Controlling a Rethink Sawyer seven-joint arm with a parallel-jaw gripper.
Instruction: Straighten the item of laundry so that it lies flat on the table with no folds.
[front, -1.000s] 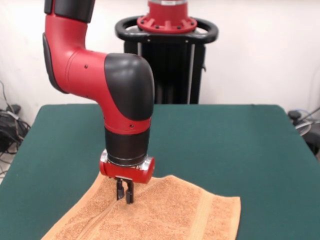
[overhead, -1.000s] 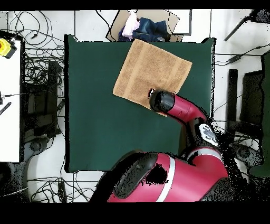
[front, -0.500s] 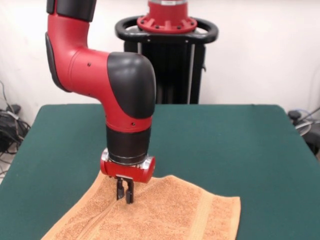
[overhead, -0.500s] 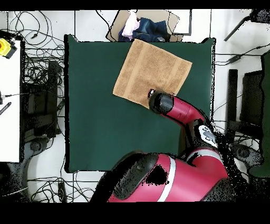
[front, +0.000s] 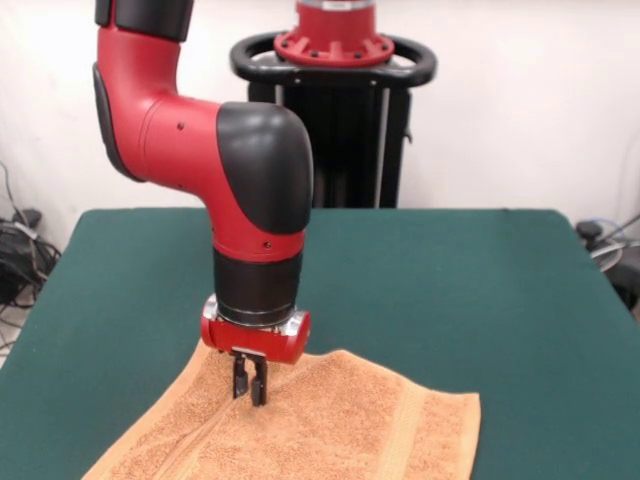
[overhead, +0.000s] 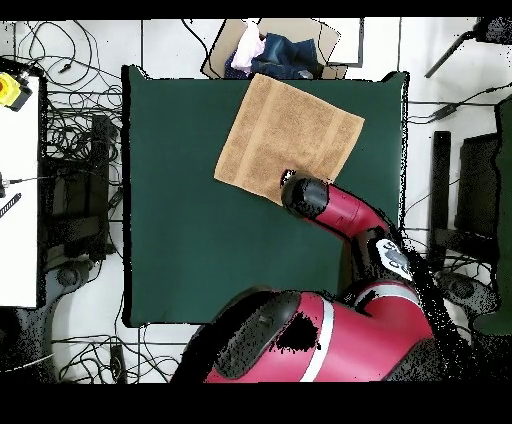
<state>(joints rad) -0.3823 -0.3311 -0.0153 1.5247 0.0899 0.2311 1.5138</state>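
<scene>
Altogether one towel (front: 330, 425), one arm and one gripper (front: 250, 385) show on the single green counter (front: 450, 290). From the front, the orange-tan towel lies at the counter's near edge, its lower part cut off by the picture's bottom; a flat woven band (front: 400, 430) runs near its right side and a second seam line crosses its left part. The gripper hangs straight down over the towel's far left part, its two dark fingers (front: 258, 382) close together with the tips at the cloth; whether they pinch any of it cannot be told. From overhead the towel (overhead: 285, 135) looks spread out and roughly square, turned at an angle, one corner reaching the counter's top edge, and the arm's black elbow (overhead: 305, 195) covers its lower corner. Beyond that edge sits a cardboard box (overhead: 275, 45) with bundled clothes, and cables crowd the floor (overhead: 70, 150) beside the counter.
</scene>
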